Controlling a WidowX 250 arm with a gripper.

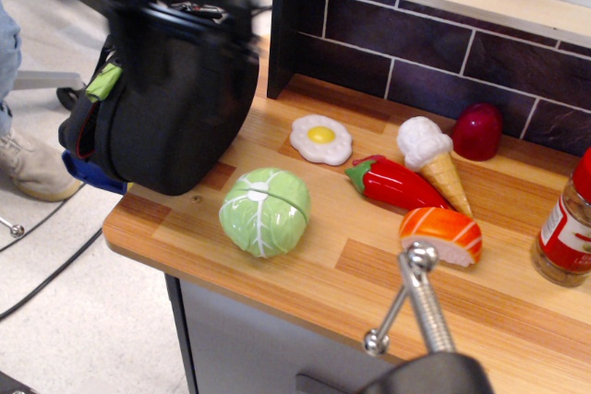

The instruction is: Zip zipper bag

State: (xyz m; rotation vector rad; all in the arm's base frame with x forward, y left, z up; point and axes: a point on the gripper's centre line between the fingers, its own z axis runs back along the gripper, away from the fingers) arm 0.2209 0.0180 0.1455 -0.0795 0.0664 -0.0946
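The zipper bag (175,140) is a large rounded black case standing on its side at the left end of the wooden counter (323,274), overhanging the edge. Its lime-green pull tab (102,82) sits on the upper left of the rim, with a blue part (88,173) beneath. My gripper (180,48) is a motion-blurred black shape over the top of the bag. Its fingers appear spread apart and hold nothing. The bag's top edge and most of the zipper are hidden behind it.
A green cabbage (264,211) lies next to the bag. To the right are a fried egg (320,139), red pepper (397,184), ice cream cone (432,159), salmon piece (441,232), red apple (477,131) and spice bottle (565,228). A metal clamp (416,306) stands in front.
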